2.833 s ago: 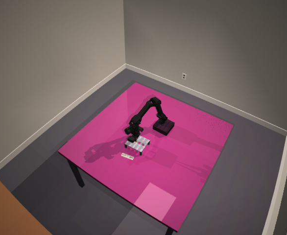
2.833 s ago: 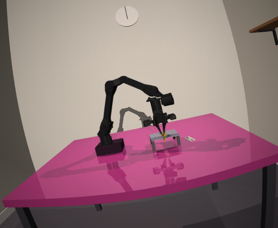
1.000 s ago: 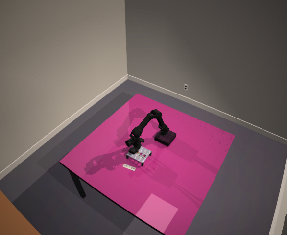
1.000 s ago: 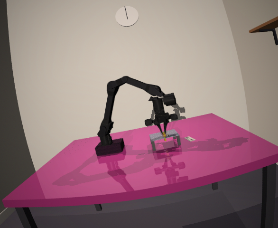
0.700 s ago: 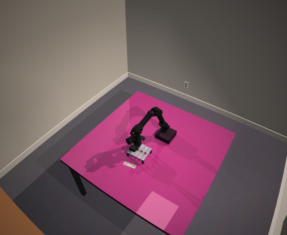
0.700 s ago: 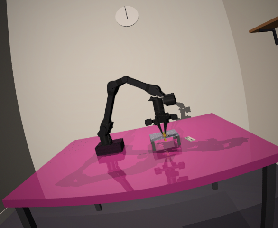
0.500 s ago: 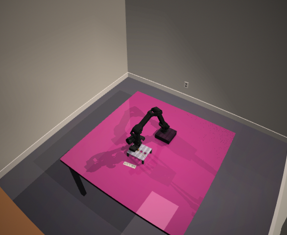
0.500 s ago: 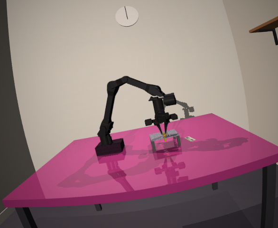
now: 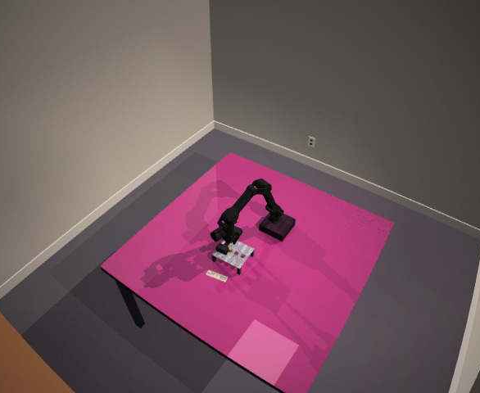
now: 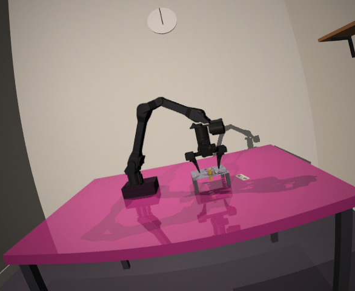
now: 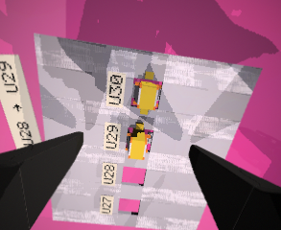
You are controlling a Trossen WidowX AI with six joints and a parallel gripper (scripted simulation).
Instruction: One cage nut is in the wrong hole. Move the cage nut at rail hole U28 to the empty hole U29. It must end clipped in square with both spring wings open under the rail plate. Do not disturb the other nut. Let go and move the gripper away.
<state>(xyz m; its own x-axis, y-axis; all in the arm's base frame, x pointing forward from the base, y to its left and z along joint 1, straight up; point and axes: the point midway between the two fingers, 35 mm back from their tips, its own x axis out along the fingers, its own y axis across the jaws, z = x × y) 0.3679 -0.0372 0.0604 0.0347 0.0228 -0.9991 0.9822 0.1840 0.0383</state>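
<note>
The nut [image 9: 230,249] [image 11: 138,149] is sitting at U29, looking tilted and perhaps not square, while the gripper [image 9: 228,246] [image 10: 209,170] [image 11: 137,143] is straddling it, spread wide and holding nothing, so checking its seating before lifting straight off the plate [image 9: 246,248] [image 10: 197,175] [image 11: 198,96] is wise.

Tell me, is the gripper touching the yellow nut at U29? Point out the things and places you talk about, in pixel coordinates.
Apart. The wrist view shows the gripper [image 9: 228,250] [image 10: 209,170] [image 11: 137,143] wide open, with bare plate [image 11: 171,165] showing between each finger and the nut [image 11: 138,146].
</note>
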